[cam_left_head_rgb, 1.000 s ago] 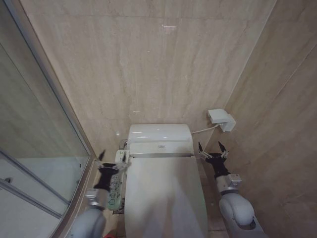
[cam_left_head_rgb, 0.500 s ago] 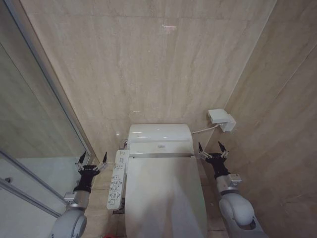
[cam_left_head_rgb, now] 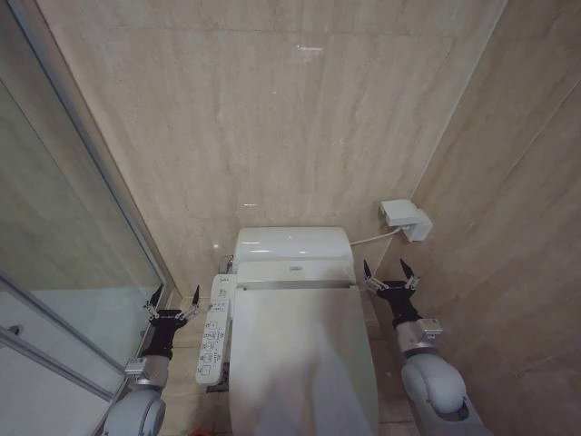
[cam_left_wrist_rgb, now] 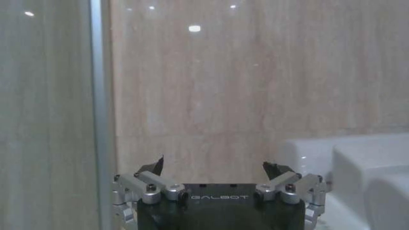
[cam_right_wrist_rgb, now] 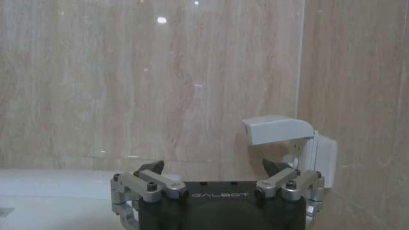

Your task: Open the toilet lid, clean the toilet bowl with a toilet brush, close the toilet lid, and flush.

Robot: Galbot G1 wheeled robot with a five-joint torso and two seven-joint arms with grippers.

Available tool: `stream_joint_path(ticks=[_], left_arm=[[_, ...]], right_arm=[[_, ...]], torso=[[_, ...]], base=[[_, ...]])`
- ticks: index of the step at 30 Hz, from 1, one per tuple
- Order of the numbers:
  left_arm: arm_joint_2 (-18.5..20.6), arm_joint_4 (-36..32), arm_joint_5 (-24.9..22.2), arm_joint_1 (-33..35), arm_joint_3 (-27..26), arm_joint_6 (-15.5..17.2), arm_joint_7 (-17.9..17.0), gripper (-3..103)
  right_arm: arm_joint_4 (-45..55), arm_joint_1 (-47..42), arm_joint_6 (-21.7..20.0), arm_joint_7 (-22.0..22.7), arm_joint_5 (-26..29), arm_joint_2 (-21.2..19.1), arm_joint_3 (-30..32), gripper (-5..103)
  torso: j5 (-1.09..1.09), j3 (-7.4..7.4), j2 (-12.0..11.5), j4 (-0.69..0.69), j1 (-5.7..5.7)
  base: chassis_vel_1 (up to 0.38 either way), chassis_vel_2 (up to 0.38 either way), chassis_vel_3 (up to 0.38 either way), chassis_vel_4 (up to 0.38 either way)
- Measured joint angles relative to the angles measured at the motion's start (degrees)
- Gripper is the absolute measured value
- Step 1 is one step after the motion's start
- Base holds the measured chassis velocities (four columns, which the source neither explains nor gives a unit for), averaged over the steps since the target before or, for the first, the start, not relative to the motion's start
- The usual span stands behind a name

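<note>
The glossy white oval plastic toilet lid lies closed at lower centre, flanked by the left tool and right tool, both spread apart; the right wrist view adds a white wall box.

Ahead of me stands a white cistern against the beige marble-look wall. A long white control panel with rows of buttons runs down the left flank of that cistern, and a glass shower partition in a metal frame rises further left. To the cistern's right a small white box is fixed on the side wall, with a thin cable leading back toward the cistern.
</note>
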Motion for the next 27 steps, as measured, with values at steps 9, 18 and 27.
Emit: stream_joint_path(ticks=[9, 18, 27], left_arm=[[0.4, 3.3, -0.2, -1.4, -1.4, -1.7, 0.0, 100], [-0.5, 2.7, 0.2, -1.6, 0.2, -1.4, 0.6, 100], [-0.6, 3.8, 0.2, -2.5, 0.4, -1.4, 0.7, 100]], right_arm=[[0.0, 0.0, 0.0, 0.0, 0.0, 0.0, 0.0, 100], [0.0, 0.0, 0.0, 0.0, 0.0, 0.0, 0.0, 100], [0.0, 0.0, 0.0, 0.0, 0.0, 0.0, 0.0, 100]], torso=[[0.00, 0.00, 0.0, 0.01, 0.00], [0.00, 0.00, 0.0, 0.00, 0.00], [0.00, 0.00, 0.0, 0.01, 0.01]], base=[[0.000, 0.000, 0.000, 0.000], [-0.005, 0.005, 0.006, -0.005], [-0.020, 0.024, 0.024, -0.017]])
